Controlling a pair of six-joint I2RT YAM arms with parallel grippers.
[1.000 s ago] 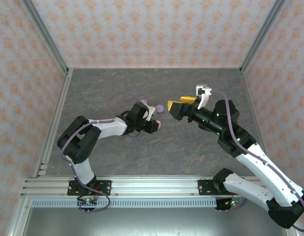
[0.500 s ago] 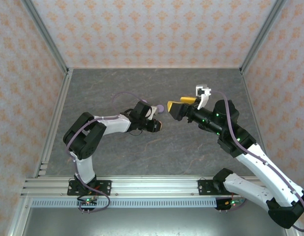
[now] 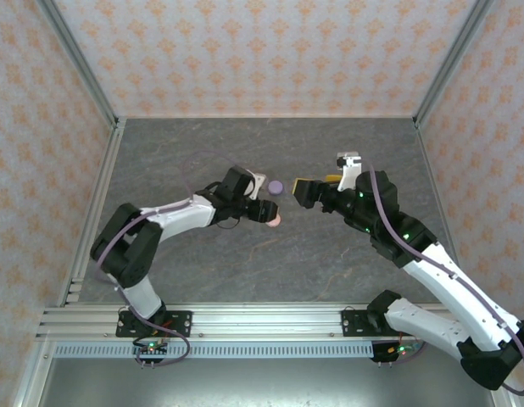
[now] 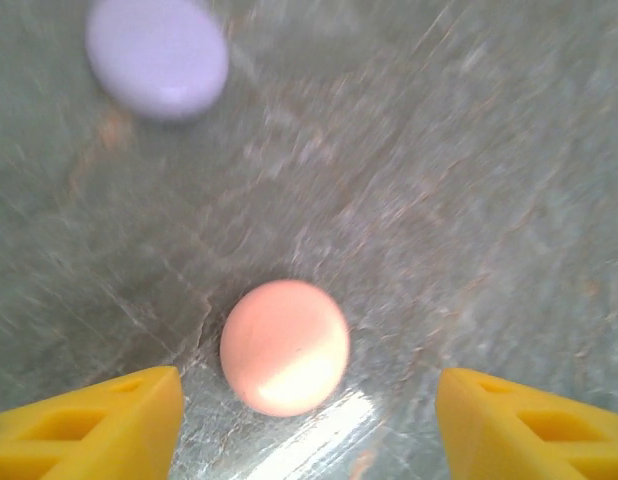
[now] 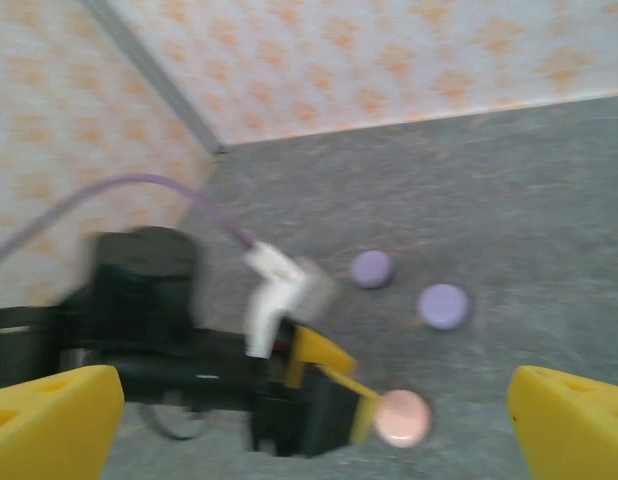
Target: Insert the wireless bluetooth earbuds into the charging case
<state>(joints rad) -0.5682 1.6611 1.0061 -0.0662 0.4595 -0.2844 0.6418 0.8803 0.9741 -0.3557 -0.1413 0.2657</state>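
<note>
A round pink disc (image 4: pixel 285 347), which looks like a shut charging case, lies on the grey table between the yellow fingers (image 4: pixel 89 425) of my left gripper (image 4: pixel 309 435). The jaws stand open, with table showing on both sides of the disc. From above, the left gripper (image 3: pixel 271 213) sits over the pink disc (image 3: pixel 276 221). A lilac disc (image 3: pixel 276 185) lies just beyond it. My right gripper (image 3: pixel 301 192) is open and empty, facing the left one from the right. Its camera sees the pink disc (image 5: pixel 402 417) and two lilac discs (image 5: pixel 371 268) (image 5: pixel 443 305). The earbuds are out of view.
Patterned walls with metal corner posts (image 3: pixel 80 76) close in the grey table (image 3: pixel 245 144) on three sides. The two grippers are close together mid-table. Purple cables (image 3: pixel 198 170) loop off both wrists.
My left gripper has opened and let go of the pink disc, which now rests on the table. The left gripper rose a little. The right gripper came down a little and turned.
</note>
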